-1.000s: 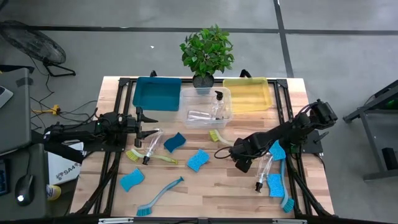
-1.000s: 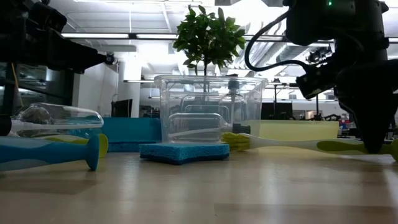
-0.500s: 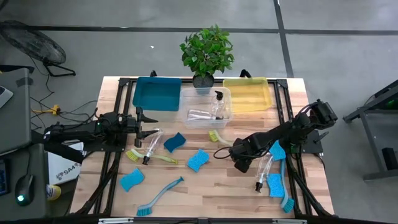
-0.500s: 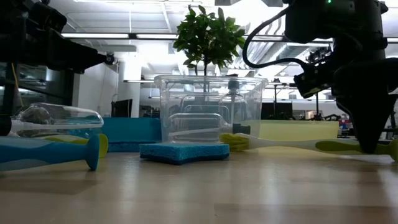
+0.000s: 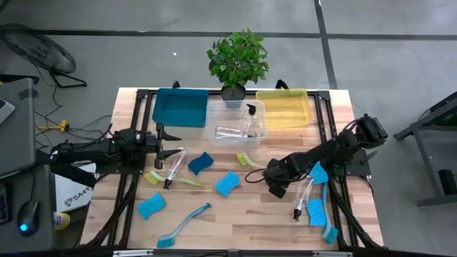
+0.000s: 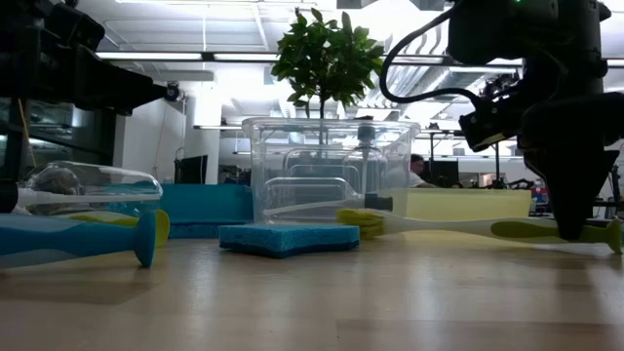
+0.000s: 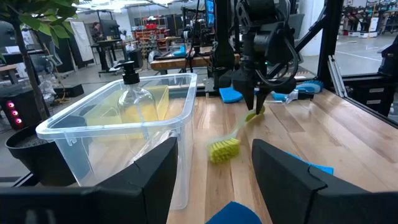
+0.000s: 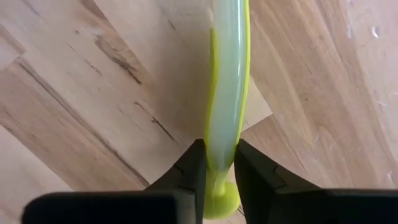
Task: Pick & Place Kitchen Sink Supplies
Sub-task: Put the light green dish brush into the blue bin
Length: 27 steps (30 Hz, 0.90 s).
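L gripper (image 5: 173,150) hovers at the desk's (image 5: 257,221) left side w/ fingers spread wide, nothing between them; a clear pump bottle (image 5: 173,168) and a yellow-green brush (image 5: 173,180) lie just past its tips. Nearer the front edge: a blue sponge (image 5: 151,206) and a blue brush (image 5: 183,224). Mid-desk, two more blue sponges (image 5: 201,162) (image 5: 228,183). At the back, a teal bin (image 5: 179,106), then a clear bin (image 5: 238,123) w/ pump bottles inside, a plant (image 5: 238,61) behind it, then a yellow bin (image 5: 283,108). In front of the clear bin lies a second yellow-green brush (image 5: 249,160), bristles toward that bin. R gripper (image 5: 269,171) is down on it, fingers (image 8: 194,168) closed on the handle near its end. Further right lie another pump bottle (image 5: 303,195), sponges (image 5: 318,172) (image 5: 315,211) and a blue brush (image 5: 328,214) beside the R arm.
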Each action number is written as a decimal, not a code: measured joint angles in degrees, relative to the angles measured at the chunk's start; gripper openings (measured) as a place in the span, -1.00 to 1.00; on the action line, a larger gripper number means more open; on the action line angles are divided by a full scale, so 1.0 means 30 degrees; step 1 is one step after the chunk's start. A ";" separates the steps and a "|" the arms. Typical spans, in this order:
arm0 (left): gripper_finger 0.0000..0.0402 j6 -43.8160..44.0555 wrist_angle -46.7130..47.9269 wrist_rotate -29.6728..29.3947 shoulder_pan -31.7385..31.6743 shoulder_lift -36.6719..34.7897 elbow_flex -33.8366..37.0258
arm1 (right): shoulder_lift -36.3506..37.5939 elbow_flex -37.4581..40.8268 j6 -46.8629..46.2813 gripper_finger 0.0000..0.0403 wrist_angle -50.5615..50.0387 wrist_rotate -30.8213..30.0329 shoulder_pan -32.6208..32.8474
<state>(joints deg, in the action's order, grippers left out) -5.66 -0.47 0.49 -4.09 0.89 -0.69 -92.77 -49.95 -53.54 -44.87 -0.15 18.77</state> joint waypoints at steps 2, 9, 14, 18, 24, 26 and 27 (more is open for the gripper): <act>0.00 0.0003 0.0000 -0.0007 0.0005 0.0000 0.0000 | 0.0000 0.0000 0.0000 -0.77 0.0004 0.0011 0.0154; 0.00 -0.0002 0.0000 0.0000 -0.0002 0.0000 0.0000 | 0.0000 -0.0007 -0.0106 -0.73 0.0070 0.0013 0.0550; 0.00 0.0001 0.0000 0.0000 0.0004 0.0000 0.0000 | 0.0000 0.0812 0.0146 -0.57 0.1844 0.0430 0.0603; 0.00 -0.0003 0.0003 0.0000 0.0004 0.0000 0.0000 | 0.0096 0.1687 0.0456 -0.63 0.3180 0.0745 0.0604; 0.00 -0.0003 0.0000 -0.0003 -0.0001 0.0000 0.0000 | 0.0192 0.1569 0.0832 -0.76 0.2883 0.0463 0.0781; 0.00 -0.0005 0.0000 0.0000 -0.0002 0.0000 0.0000 | 0.0368 0.1360 0.1293 -0.76 0.2684 0.0387 0.0802; 0.00 0.0001 0.0000 0.0000 0.0003 0.0000 0.0000 | 0.0501 0.1282 0.1443 -0.76 0.2640 0.0396 0.0822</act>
<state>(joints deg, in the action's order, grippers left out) -5.66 -0.47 0.49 -4.08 0.89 -0.69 -91.27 -46.11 -49.21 -36.95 1.03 21.23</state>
